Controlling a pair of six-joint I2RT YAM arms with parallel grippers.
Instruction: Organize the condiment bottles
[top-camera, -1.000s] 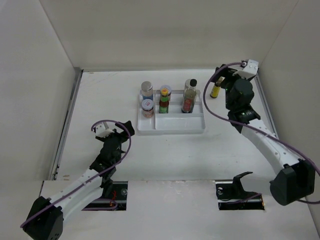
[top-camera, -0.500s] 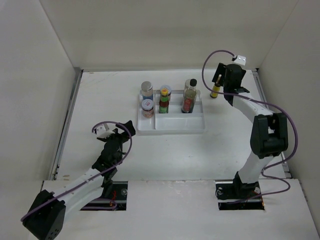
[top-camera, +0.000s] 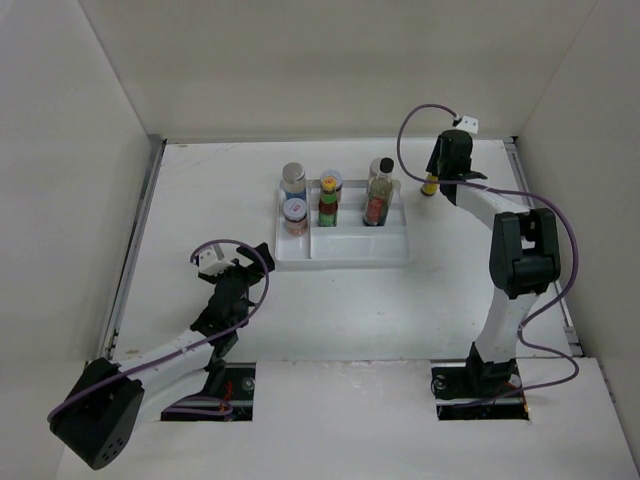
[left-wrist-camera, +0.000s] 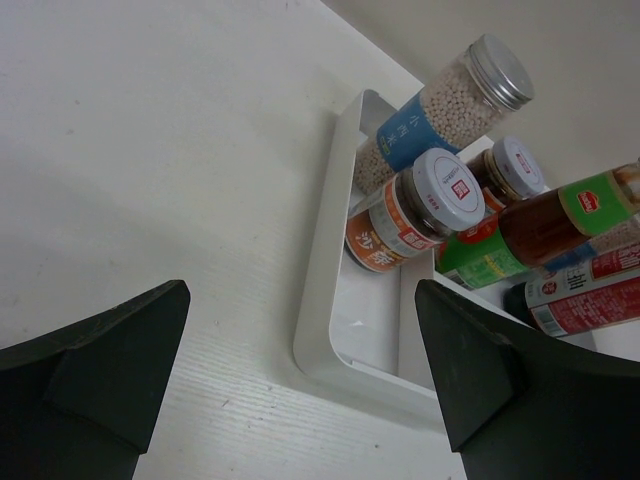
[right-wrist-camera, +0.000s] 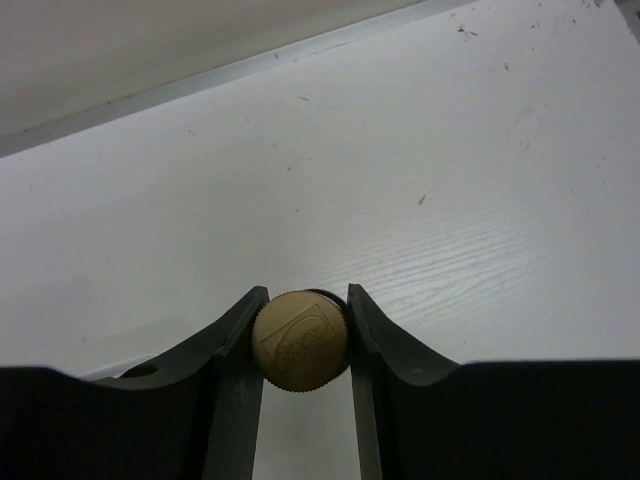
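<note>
The yellow-capped bottle stands upright on the table, well back and just to the right of the white tray. Its long axis is vertical and its cap points straight up at the right wrist camera. The right gripper is clamped on it, one finger pressed to each side of the round cap. The cap top carries an embossed rectangular mark whose writing is too faint to read. The left gripper hangs with its fingers spread wide and nothing between them, low over the table near the tray's front left corner. In the tray's left compartment a tall jar of pale beads has a ribbed grey lid and a blue label with white Chinese characters. In front of it a short jar has an orange label and a red square on its lid. To their right are a green-labelled sauce bottle and a dark bottle with a red label, its print too small to read.
</note>
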